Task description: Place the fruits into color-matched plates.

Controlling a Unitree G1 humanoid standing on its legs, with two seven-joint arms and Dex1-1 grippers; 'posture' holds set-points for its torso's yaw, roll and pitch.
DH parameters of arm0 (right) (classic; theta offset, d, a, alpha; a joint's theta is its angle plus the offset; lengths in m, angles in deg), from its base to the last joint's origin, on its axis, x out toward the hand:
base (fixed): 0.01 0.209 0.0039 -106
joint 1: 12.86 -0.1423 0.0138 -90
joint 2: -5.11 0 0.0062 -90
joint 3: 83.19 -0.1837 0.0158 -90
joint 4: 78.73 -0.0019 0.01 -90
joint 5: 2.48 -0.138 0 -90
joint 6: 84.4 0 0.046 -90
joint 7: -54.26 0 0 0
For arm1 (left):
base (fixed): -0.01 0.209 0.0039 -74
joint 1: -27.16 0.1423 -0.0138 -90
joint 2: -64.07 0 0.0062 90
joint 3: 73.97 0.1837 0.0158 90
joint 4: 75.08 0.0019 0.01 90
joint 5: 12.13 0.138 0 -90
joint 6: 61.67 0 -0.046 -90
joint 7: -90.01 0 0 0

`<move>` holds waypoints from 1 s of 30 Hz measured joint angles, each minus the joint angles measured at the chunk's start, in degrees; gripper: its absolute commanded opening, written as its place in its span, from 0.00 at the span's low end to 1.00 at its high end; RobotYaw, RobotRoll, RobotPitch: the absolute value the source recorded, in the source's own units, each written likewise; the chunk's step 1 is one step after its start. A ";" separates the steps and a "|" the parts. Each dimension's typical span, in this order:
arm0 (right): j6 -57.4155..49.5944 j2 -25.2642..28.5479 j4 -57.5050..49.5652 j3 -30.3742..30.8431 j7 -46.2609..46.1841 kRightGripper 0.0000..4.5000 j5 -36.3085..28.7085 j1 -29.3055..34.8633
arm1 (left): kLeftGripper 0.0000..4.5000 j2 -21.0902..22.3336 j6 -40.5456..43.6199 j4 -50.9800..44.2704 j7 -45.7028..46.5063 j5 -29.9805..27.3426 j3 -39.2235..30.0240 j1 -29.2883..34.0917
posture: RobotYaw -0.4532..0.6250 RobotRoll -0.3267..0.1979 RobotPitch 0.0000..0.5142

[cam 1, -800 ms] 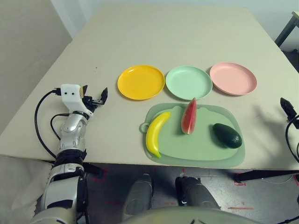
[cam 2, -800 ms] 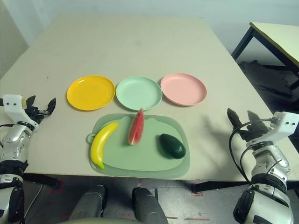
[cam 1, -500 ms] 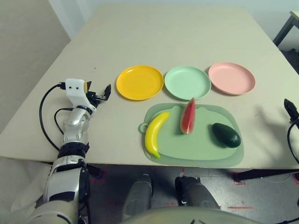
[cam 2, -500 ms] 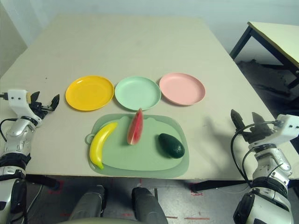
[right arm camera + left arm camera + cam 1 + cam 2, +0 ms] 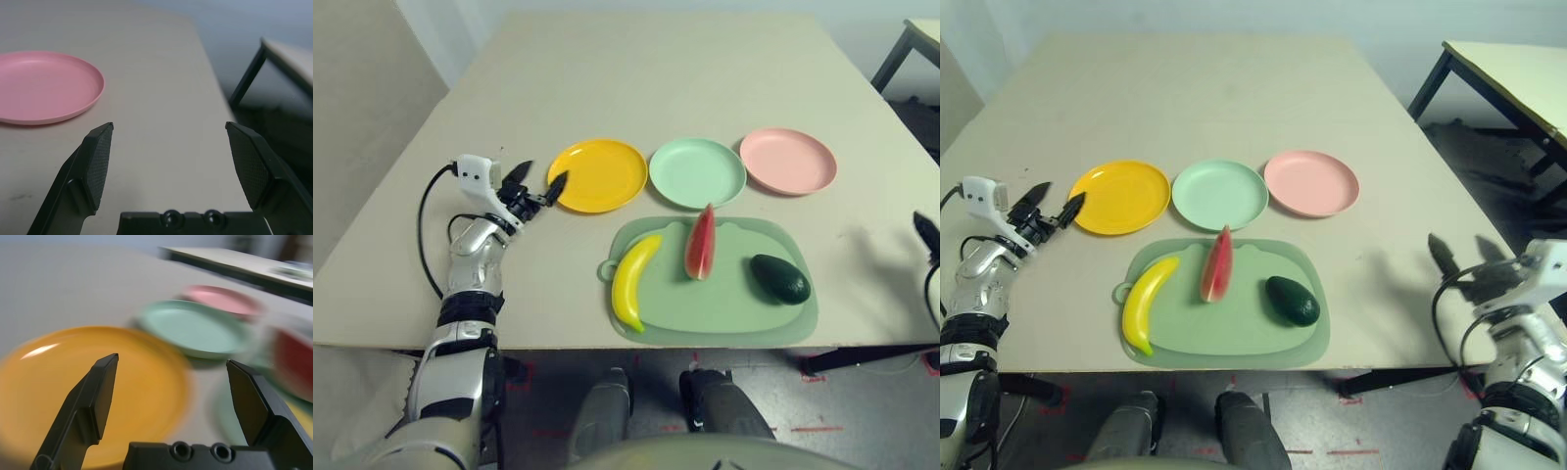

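I see the beige tabletop (image 5: 685, 69) filling most of the head view. Centre-low on it lies the light green mat (image 5: 715, 313). Across the middle of the frame, just above the mat, sit three plates in a row: yellow-orange plate (image 5: 599, 174) at left, mint green plate (image 5: 697, 172) in the centre, pink plate (image 5: 787, 161) at right, all empty. On the mat: banana (image 5: 634, 282) at its left, watermelon wedge (image 5: 699, 245) standing on edge near its top middle, avocado (image 5: 779, 278) at its right. My left claw (image 5: 536, 184), centre-left, is spread wide, empty, one fingertip beside the yellow-orange plate's rim. My right claw (image 5: 1464, 259), lower right, is likewise spread wide, empty.
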 measured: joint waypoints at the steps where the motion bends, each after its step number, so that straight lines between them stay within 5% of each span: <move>1: -0.01 3.15 -3.36 2.49 2.14 1.00 1.76 -0.69 | 1.00 2.38 2.49 -2.27 -4.64 -1.49 0.49 0.54 | 0.33 0.62 0.26; 6: 2.00 10.94 -16.87 17.79 19.32 1.00 6.88 -11.91 | 1.00 8.28 6.65 -8.53 -19.90 -3.34 5.99 0.93 | 0.29 0.62 0.25; 13: 20.60 9.65 -25.28 41.28 40.06 1.00 10.62 -27.54 | 1.00 9.06 7.50 -12.04 -21.99 -4.77 15.43 -0.66 | 0.29 0.62 0.25; 22: 41.13 14.36 -25.29 74.06 41.69 1.00 6.85 -44.41 | 1.00 5.76 5.94 -11.51 -21.77 -4.39 16.49 -1.11 | 0.36 0.62 0.28; 30: 52.61 10.23 -13.13 86.29 41.93 1.00 8.80 -50.73 | 1.00 4.90 6.47 -13.30 -19.18 -3.47 14.05 2.54 | 0.41 0.62 0.29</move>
